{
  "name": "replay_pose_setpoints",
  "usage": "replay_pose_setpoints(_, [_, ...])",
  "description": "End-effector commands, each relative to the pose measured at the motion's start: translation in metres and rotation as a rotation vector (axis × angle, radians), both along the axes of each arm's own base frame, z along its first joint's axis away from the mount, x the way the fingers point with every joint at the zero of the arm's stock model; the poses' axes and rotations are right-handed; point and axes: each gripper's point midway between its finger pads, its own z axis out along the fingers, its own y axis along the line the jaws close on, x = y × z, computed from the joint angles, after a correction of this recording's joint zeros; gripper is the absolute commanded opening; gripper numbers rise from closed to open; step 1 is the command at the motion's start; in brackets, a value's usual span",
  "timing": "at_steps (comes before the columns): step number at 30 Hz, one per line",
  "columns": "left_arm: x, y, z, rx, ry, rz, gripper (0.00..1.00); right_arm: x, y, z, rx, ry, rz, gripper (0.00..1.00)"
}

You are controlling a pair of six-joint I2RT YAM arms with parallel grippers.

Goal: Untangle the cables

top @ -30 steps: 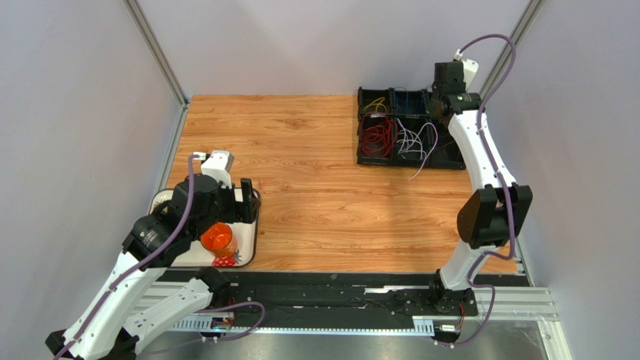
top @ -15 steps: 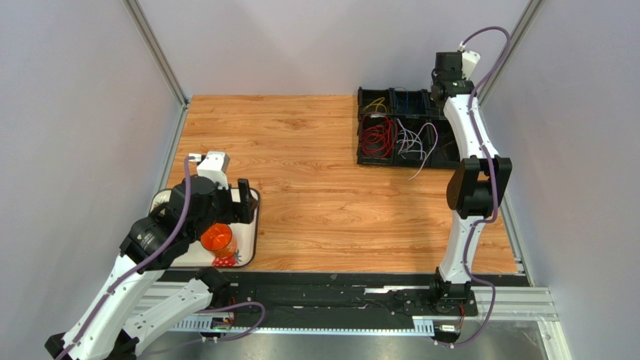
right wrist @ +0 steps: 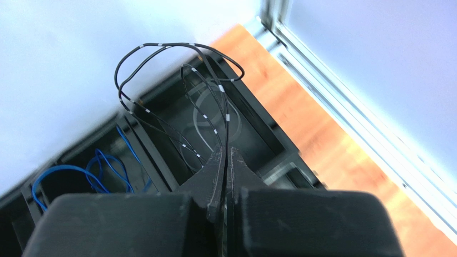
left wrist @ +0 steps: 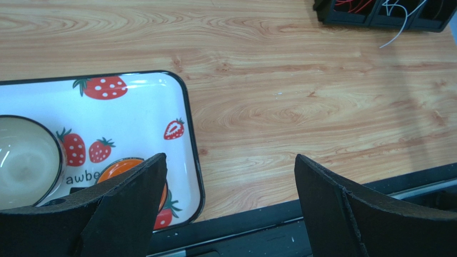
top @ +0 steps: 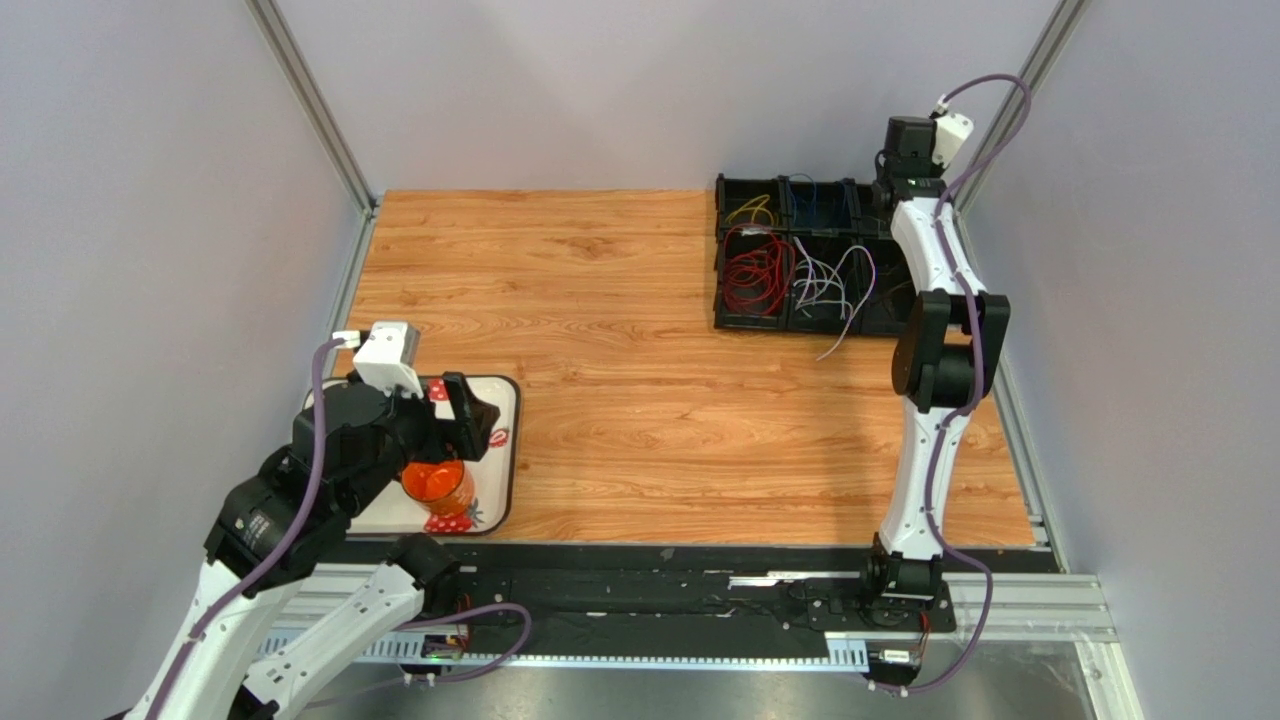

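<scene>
Now lower over the bin [top: 759, 323], pinching a dark cable [right wrist: 163, 44] in the right gripper [right wrist: 225, 152], with left gripper [left wrist: 229, 160] gaping; seemingly near done.

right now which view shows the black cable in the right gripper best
Right wrist view: the black cable loops up clearly from the shut right gripper. The top view shows that gripper by the bins, but the cable is too thin to see. The left wrist view catches only a bin edge.
</scene>
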Motion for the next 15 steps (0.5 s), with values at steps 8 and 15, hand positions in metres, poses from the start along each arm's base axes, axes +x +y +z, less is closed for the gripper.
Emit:
replay_pose_setpoints(8, [0.004,-0.002,-0.002,-0.031,-0.004,0.011,0.97,0.043,-0.009,0.037,-0.07,-0.206,-0.007,0.0])
replay_pose_setpoints(15, [0.011,-0.008,-0.013,-0.015,0.049,0.002,0.98,0.045,-0.004,0.032,-0.043,-0.205,0.006,0.28])
